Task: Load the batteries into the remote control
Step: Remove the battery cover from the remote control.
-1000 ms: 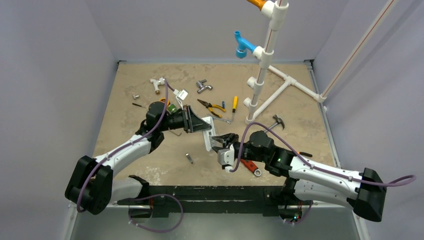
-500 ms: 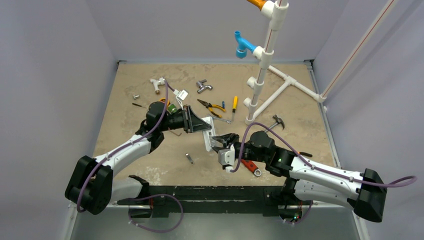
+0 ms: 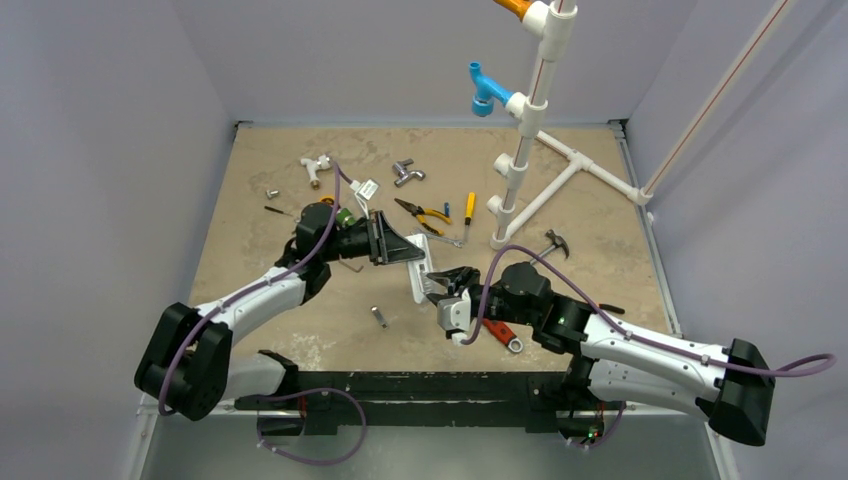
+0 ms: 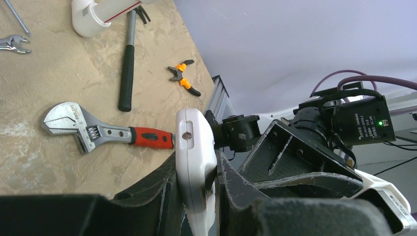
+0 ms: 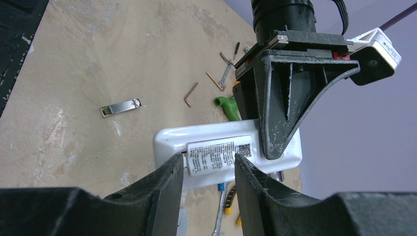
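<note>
The white remote control (image 3: 420, 270) hangs above the table, held edge-on in my left gripper (image 3: 403, 250), which is shut on it; the left wrist view shows it (image 4: 194, 147) clamped between both fingers. My right gripper (image 3: 447, 284) is open just in front of it. In the right wrist view its fingers (image 5: 167, 182) stand either side of the printed label (image 5: 219, 155) on the remote's back (image 5: 172, 140). I cannot tell whether they touch it. A small blue item (image 3: 447, 209) lies by the yellow screwdriver, too small to call a battery.
A red-handled wrench (image 3: 500, 335) lies under my right wrist. A silvery metal piece (image 3: 378, 316) lies near front centre. Pliers (image 3: 425, 213), a yellow screwdriver (image 3: 468, 208), a hammer (image 3: 553, 243) and a white pipe stand (image 3: 520, 170) stand further back.
My left arm's elbow has shifted slightly to the right. The remote and both grippers stay almost where they were.
</note>
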Action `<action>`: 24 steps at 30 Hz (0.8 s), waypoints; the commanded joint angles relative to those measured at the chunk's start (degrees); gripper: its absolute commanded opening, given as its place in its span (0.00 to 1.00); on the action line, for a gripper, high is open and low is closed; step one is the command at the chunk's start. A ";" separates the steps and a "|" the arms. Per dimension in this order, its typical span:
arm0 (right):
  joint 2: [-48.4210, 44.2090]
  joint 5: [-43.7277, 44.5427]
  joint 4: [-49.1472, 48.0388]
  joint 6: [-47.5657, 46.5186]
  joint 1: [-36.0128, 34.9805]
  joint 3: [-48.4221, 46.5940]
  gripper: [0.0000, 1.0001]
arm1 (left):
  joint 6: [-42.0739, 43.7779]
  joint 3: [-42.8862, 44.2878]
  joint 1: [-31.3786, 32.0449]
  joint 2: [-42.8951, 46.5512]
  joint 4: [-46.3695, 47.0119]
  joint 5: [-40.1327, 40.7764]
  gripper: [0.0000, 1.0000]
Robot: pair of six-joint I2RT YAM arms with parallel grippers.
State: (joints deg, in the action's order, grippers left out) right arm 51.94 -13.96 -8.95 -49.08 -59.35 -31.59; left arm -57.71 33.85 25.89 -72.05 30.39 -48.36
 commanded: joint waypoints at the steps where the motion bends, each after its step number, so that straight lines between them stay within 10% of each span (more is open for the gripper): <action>1: -1.49 2.62 -1.02 0.17 0.29 -1.73 0.40 | -1.00 -0.01 0.48 -0.31 4.23 -3.15 0.00; 24: -3.25 2.48 0.28 0.88 0.29 -1.12 0.41 | -0.13 1.10 0.48 -0.85 3.09 -3.76 0.00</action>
State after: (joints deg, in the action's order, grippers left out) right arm 49.84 -12.49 -7.18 -48.84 -59.29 -31.57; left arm -57.98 33.85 25.96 -72.86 31.20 -49.80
